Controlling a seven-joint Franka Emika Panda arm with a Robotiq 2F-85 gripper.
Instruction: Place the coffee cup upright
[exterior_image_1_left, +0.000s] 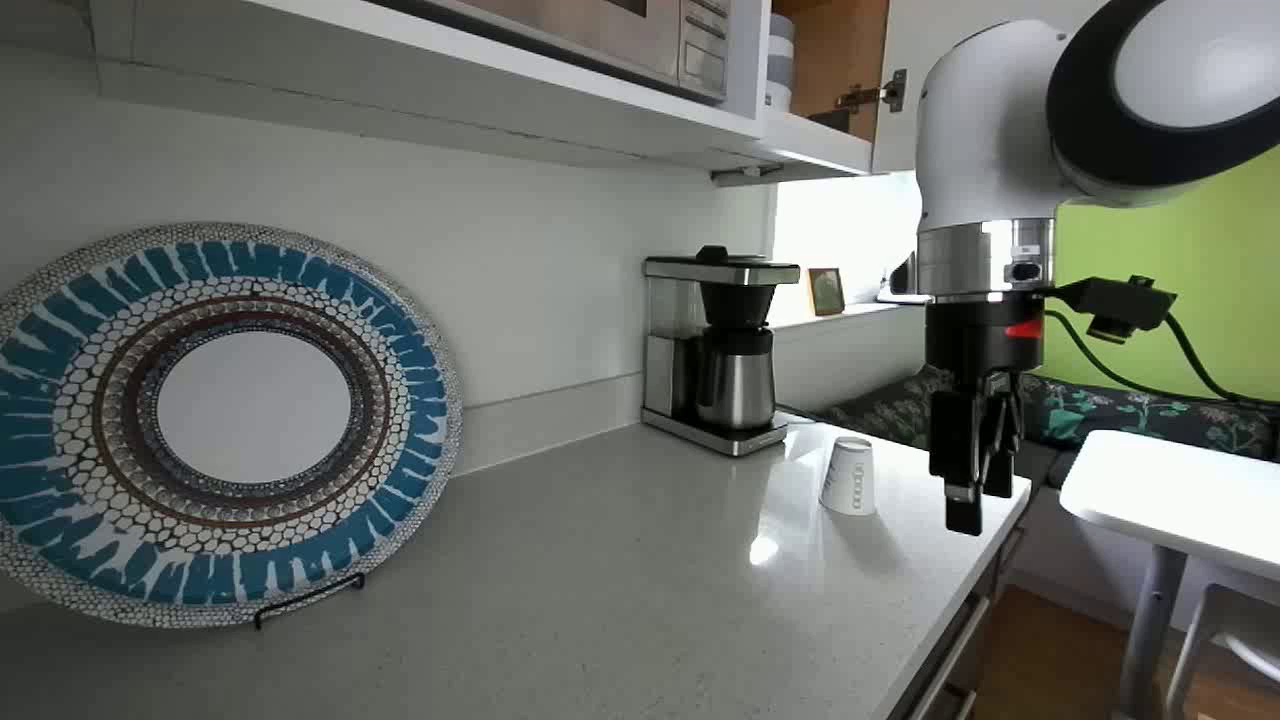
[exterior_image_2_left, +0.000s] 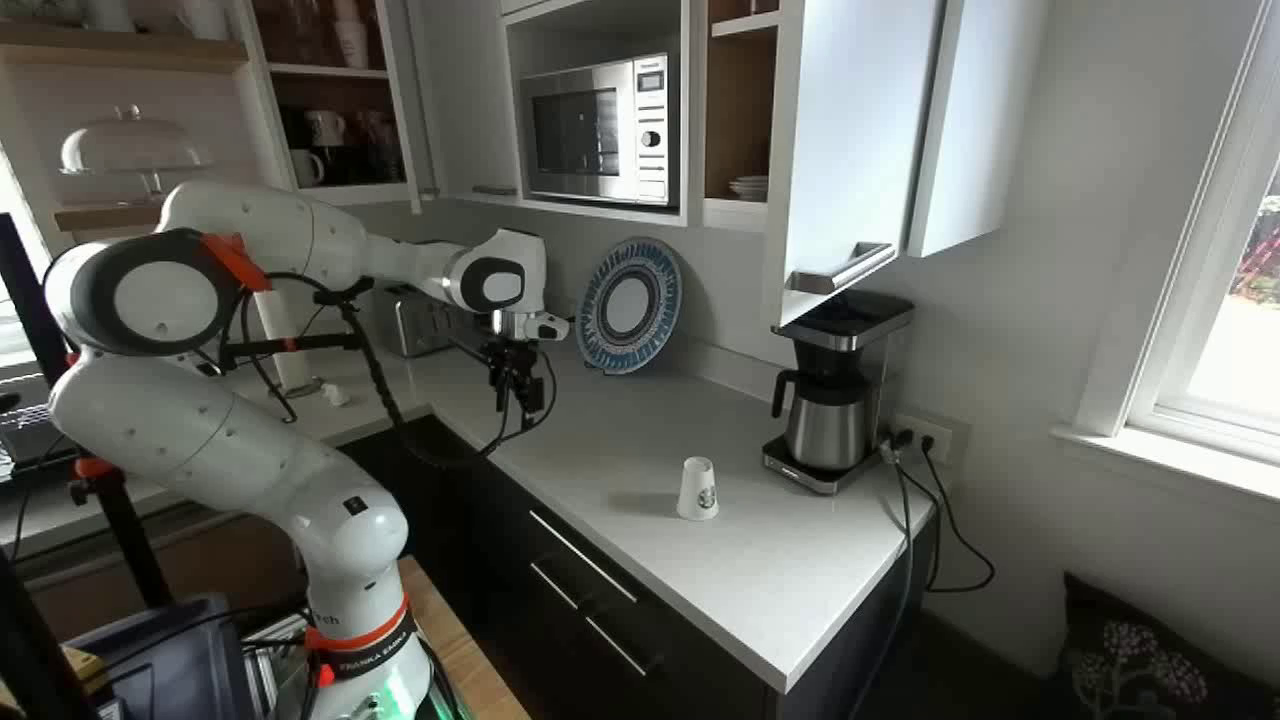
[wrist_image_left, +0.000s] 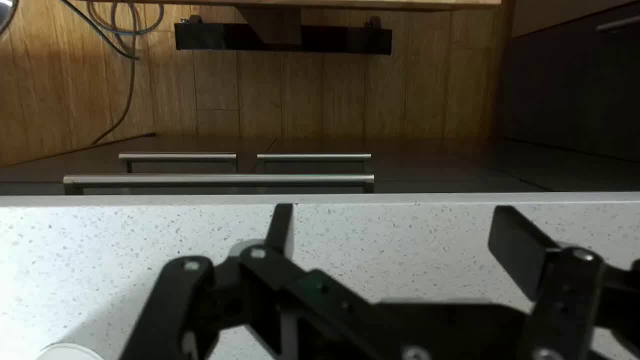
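A white paper coffee cup (exterior_image_1_left: 848, 480) stands upside down on the counter, with its narrow base on top and its wide rim down. It also shows in an exterior view (exterior_image_2_left: 697, 490), with a round dark logo on its side. In the wrist view only a small white piece of the cup (wrist_image_left: 69, 353) shows at the bottom left edge. My gripper (wrist_image_left: 393, 225) is open and empty, with its fingers wide apart above the counter. In both exterior views the gripper (exterior_image_1_left: 980, 500) (exterior_image_2_left: 518, 405) hangs fingers down, above and apart from the cup.
A coffee maker (exterior_image_2_left: 830, 440) stands against the wall beyond the cup. A large round decorative plate (exterior_image_1_left: 410, 400) leans on the wall. Cabinets with an open door (exterior_image_2_left: 860, 130) and a microwave (exterior_image_2_left: 580, 130) hang above. The counter's front edge (wrist_image_left: 320, 199) runs near the gripper, with drawer handles below.
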